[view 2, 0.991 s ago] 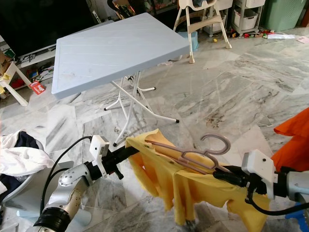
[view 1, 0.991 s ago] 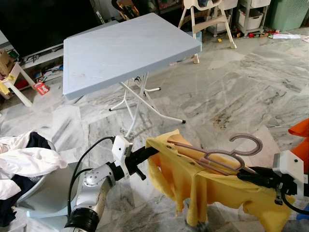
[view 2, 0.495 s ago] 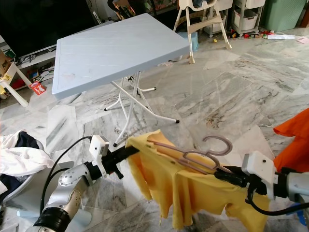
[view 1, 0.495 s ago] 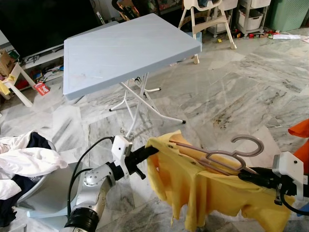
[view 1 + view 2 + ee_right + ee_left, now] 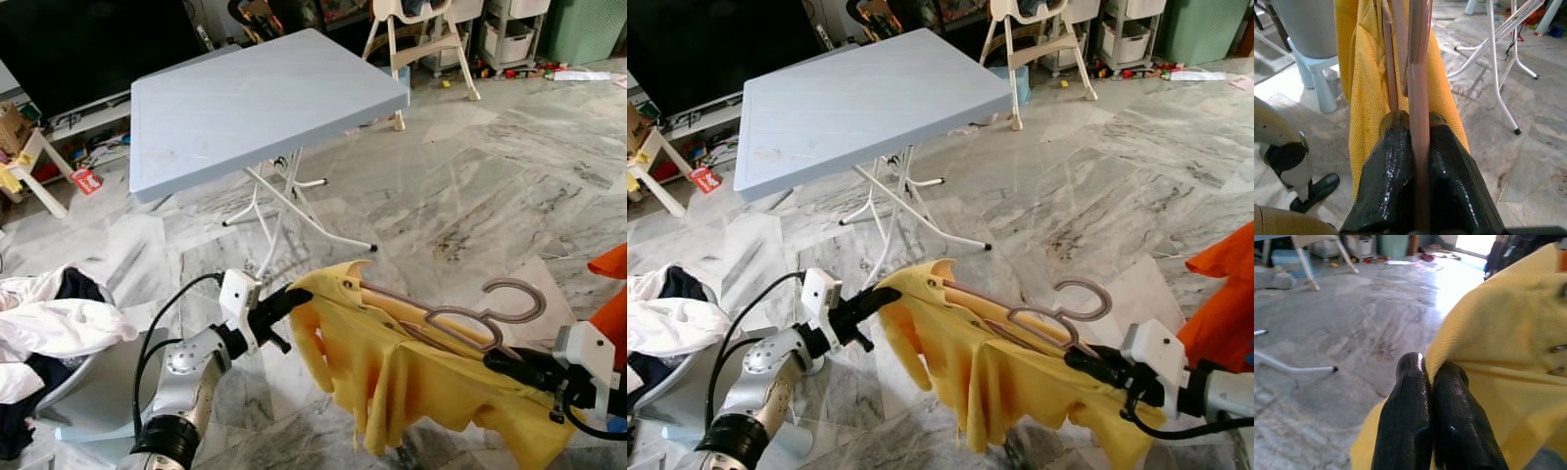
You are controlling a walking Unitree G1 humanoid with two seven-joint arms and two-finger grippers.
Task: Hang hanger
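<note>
A yellow shirt [image 5: 411, 372] hangs draped over a pinkish-brown hanger [image 5: 460, 318] in front of me, above the marble floor. The hanger's hook [image 5: 514, 299] curls up at the right. My left gripper [image 5: 289, 297] is shut on the shirt's collar edge at the left, seen up close with the black fingers [image 5: 1420, 401] pinching yellow cloth [image 5: 1508, 357]. My right gripper [image 5: 509, 360] is shut on the hanger's arm [image 5: 1419, 98] at the right, with the shirt falling beside it.
A light-blue folding table [image 5: 255, 103] stands ahead on white legs. A pile of white and dark clothes [image 5: 49, 328] lies in a grey basket at the left. Orange cloth [image 5: 1225, 294] shows at the right edge. A high chair [image 5: 421, 39] and storage bins stand farther back.
My left gripper has shifted left. The hanger and right gripper have sunk a little to the right, spreading the shirt wider.
</note>
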